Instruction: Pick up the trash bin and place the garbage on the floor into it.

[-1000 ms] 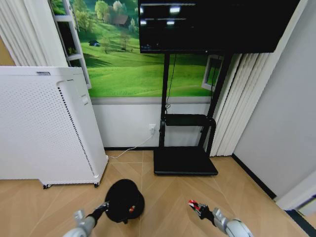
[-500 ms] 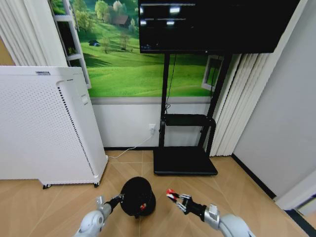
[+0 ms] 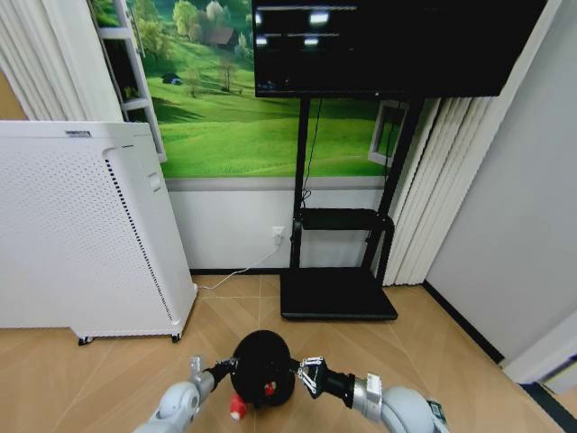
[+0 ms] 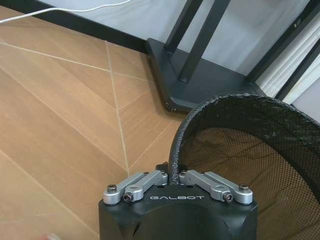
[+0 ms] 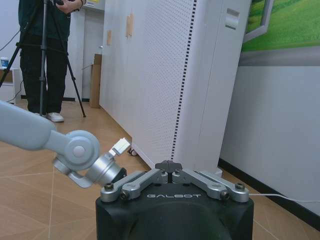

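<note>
trash bin [image 3: 262,368]: held off floor [image 3: 108,379], our left gripper [image 4: 176,176] clenched on rim. our right gripper [image 3: 307,375] beside bin's other side, fingers closed together. red garbage [image 3: 237,408] scrap on floor below.

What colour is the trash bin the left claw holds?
Black mesh trash bin, clearest in the left wrist view.

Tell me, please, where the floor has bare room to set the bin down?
Bare wood floor lies right of the right gripper, toward the grey wall, and left of the left gripper, in front of the white air purifier. It is crowded in the middle: both grippers flank the trash bin, a red scrap lies under it, and the TV stand base sits behind.
</note>
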Robot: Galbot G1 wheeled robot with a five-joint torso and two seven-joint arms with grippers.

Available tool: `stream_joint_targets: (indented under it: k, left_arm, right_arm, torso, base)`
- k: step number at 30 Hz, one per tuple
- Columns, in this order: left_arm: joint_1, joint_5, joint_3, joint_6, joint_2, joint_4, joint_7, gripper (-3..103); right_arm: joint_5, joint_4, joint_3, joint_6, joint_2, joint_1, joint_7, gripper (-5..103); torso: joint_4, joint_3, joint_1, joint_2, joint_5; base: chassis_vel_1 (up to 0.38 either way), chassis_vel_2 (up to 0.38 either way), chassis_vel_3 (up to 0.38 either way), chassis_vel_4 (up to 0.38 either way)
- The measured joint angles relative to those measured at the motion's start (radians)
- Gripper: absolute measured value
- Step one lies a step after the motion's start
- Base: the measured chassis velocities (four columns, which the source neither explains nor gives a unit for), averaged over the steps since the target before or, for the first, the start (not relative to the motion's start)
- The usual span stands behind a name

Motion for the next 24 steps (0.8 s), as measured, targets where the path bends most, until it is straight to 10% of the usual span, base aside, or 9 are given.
stream_joint_targets:
  k: [12,24]
  left_arm:
    - [0.046,0.001,-0.067,-0.01,0.008,-0.023,0.016,3]
    - [0.087,0.041,-0.202,-0.048,-0.004,-0.078,-0.01,3]
  right_arm:
    - [-0.014,-0.041,0.015,0.026,0.016,-0.005,-0.004,-3]
    - [-0.031,-0.065,0.06,0.059,0.09,-0.066,0.077,34]
  torso:
    - [0.0001,0.0,0.0,0.0,0.0003]
    - [-0.0001,0.0,0.0,0.0,0.0001]
  base:
    - [0.0,0.0,0.0,0.0]
    - [0.0,0.0,0.0,0.0]
